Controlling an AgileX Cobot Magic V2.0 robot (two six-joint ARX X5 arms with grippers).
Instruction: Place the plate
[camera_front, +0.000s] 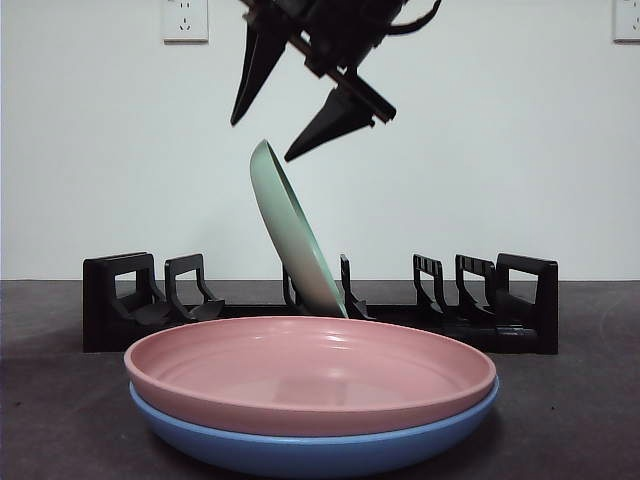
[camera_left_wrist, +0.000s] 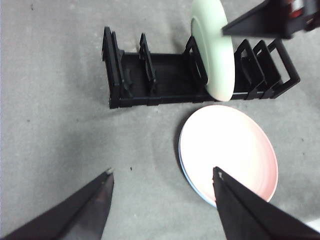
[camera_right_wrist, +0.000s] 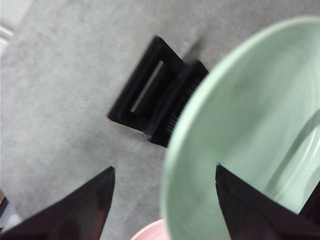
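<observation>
The green plate stands on its edge in a middle slot of the black rack, leaning, directly below the right hand. This hand is partly open and holds nothing; its jaws sit just above the plate's top rim, one on each side. The left hand, open and empty too, waits farther away over the bench, near the pink plate.

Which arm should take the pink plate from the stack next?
Probably left. The left gripper hangs open over the table near the pink plate. The right gripper is open just above the green plate, which leans in the black rack.
</observation>
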